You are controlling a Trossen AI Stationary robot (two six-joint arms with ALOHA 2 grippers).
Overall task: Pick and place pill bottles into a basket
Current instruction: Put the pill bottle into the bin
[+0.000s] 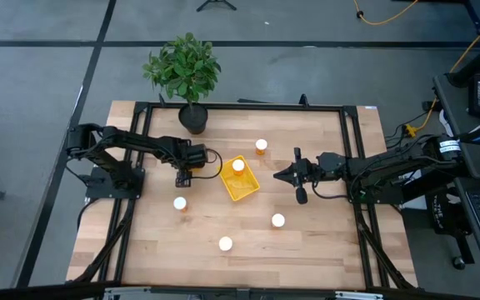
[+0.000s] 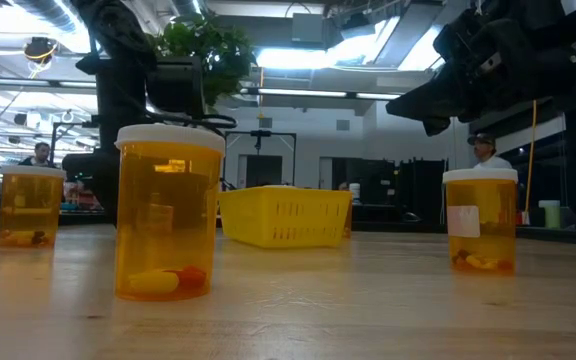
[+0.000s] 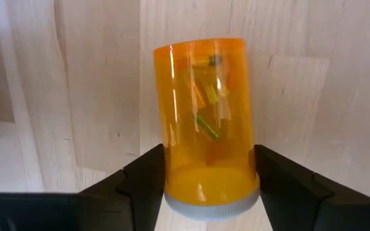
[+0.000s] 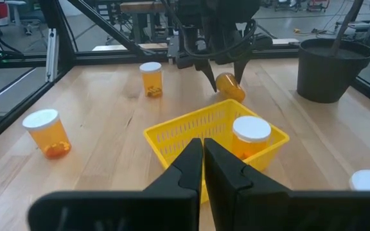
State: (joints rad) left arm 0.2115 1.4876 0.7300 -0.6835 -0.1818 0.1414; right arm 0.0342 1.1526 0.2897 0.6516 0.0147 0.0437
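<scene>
Orange plastic fills the nearest sight: three pill bottles stand close on the pale wooden table [image 1: 307,250], one [image 2: 168,212] large up front and the others off to either side, one with a small label too blurred to read. Behind them the yellow basket [image 2: 286,215] sits mid-table with one capped bottle [image 4: 252,133] upright inside. Just beside the basket, the left gripper [image 3: 207,186] reaches down with its fingers either side of a tilted bottle [image 3: 205,125], close against its walls near the cap. Across the basket, the right gripper [image 4: 203,160] hovers level above the table, its jaws together and empty. A potted plant [image 1: 185,75] stands at the far edge, and beyond it, a lit workshop with people seated.
</scene>
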